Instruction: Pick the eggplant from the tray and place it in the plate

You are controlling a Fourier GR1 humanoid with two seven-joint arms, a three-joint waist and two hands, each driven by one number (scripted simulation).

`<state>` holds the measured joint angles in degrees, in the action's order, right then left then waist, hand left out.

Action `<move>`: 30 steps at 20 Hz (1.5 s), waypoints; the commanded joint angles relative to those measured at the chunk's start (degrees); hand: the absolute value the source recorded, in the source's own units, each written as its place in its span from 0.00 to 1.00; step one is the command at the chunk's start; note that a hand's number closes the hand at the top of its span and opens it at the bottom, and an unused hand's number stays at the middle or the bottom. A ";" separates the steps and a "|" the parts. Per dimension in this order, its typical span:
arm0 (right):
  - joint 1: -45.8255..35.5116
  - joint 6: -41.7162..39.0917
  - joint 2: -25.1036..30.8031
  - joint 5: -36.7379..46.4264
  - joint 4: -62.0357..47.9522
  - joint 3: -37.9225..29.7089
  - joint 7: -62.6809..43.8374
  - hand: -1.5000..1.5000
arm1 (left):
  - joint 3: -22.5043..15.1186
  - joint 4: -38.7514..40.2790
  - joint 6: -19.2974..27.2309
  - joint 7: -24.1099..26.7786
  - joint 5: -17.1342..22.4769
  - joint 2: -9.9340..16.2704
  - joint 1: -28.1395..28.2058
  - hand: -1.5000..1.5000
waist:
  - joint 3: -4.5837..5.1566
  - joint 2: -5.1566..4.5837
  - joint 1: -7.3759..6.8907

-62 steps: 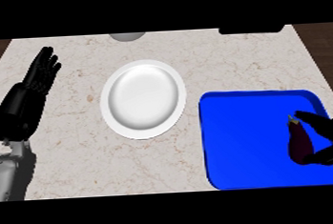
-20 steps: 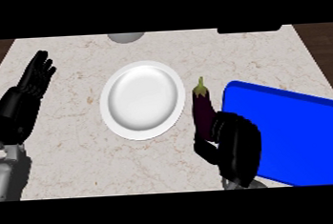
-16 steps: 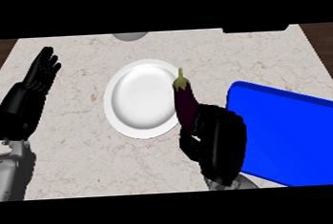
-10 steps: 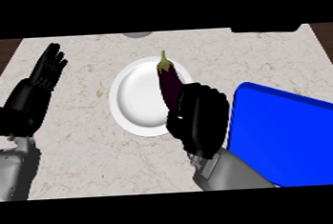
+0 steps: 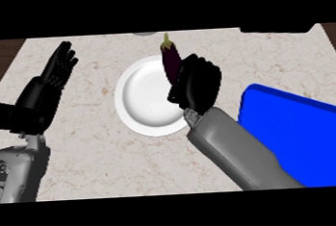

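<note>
A dark purple eggplant (image 5: 171,59) with a green stem is held upright in my right hand (image 5: 196,83), whose fingers curl round its lower part. Hand and eggplant hang over the right rim of the white plate (image 5: 146,97) in the middle of the counter. The blue tray (image 5: 300,132) lies tilted at the right, with nothing showing on it. My left hand (image 5: 47,90) rests open at the left, fingers straight and pointing up.
A grey round object (image 5: 146,33) peeks in at the counter's far edge, and a dark object (image 5: 277,28) sits at the far right. The marble counter (image 5: 95,152) ends in a dark strip at its left and right edges.
My right hand has lifted the eggplant off the tray and carried it leftward to the plate's right rim. The tray now sits tilted. The left hand stays put.
</note>
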<state>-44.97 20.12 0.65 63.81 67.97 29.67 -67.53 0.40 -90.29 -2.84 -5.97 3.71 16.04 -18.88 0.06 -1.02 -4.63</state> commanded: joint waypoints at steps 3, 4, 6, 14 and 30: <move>-6.21 7.98 -0.62 -8.08 -13.95 -2.20 -6.89 1.00 | -0.17 0.63 -0.29 -0.97 0.12 -0.25 -2.60 0.50 | -0.07 -0.53 -1.39; -7.05 9.74 -0.62 -7.46 -14.88 -5.04 -6.90 1.00 | 0.20 1.34 -1.25 1.10 0.05 0.53 -1.20 0.50 | -0.03 -0.70 -1.50; -5.51 14.43 -0.62 -7.85 -15.98 -5.03 -7.74 0.00 | -0.57 0.09 -0.92 -1.89 0.40 -0.10 -1.95 0.50 | -0.12 -0.45 -1.75; -8.90 26.94 -0.63 -16.90 -23.87 -8.30 4.64 0.00 | -1.14 -0.21 0.69 -0.57 -1.21 -1.37 -3.21 0.50 | -0.16 -0.99 -2.69; -9.17 55.54 -0.64 -19.02 -22.20 -3.23 2.17 0.00 | 0.78 0.36 0.69 0.11 -0.91 -1.02 1.23 0.50 | -0.03 1.12 1.66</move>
<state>-54.83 65.33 0.33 44.56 44.60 24.63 -59.75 1.41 -88.17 -2.98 -5.99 3.31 15.65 -20.69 0.00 -0.62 -4.19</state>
